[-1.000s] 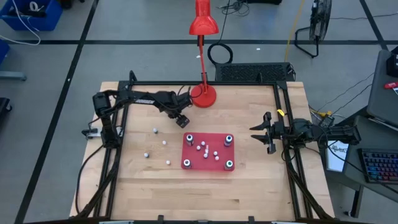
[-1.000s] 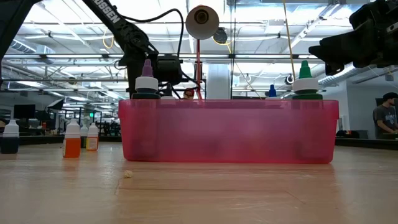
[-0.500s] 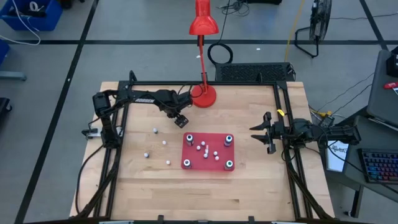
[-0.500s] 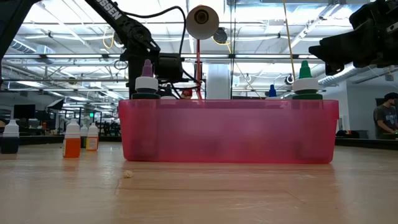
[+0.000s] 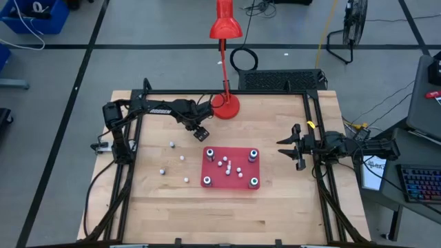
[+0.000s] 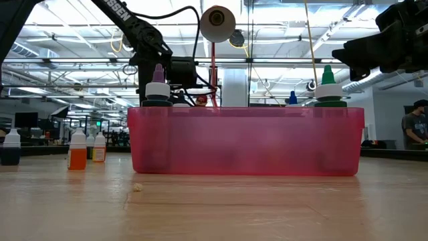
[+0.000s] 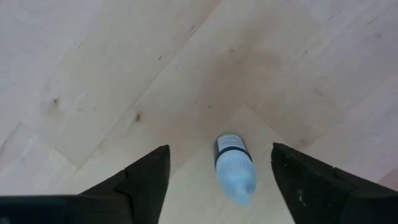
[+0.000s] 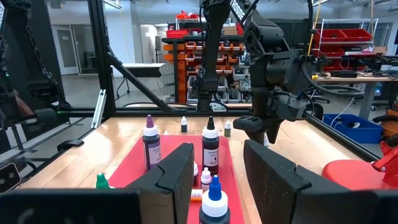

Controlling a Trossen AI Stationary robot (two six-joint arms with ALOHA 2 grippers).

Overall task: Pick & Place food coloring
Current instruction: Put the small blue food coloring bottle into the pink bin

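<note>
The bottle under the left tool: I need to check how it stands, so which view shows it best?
The left wrist view: the bottle stands upright between the open left tool. In the high view the left tool hides it; the low and right wrist views don't show it clearly.

Pink translucent bin (image 6: 246,140) seen on wooden table (image 6: 214,207); purple-capped bottle (image 6: 158,87) and green-capped bottle (image 6: 327,87) visible above rim; four small bottles (image 6: 78,148) stood left of it.

The pale matt wooden tabletop (image 7: 124,74) is showing grain and knots; the translucent glossy red plastic tray (image 6: 247,142) is sitting on it.
</note>
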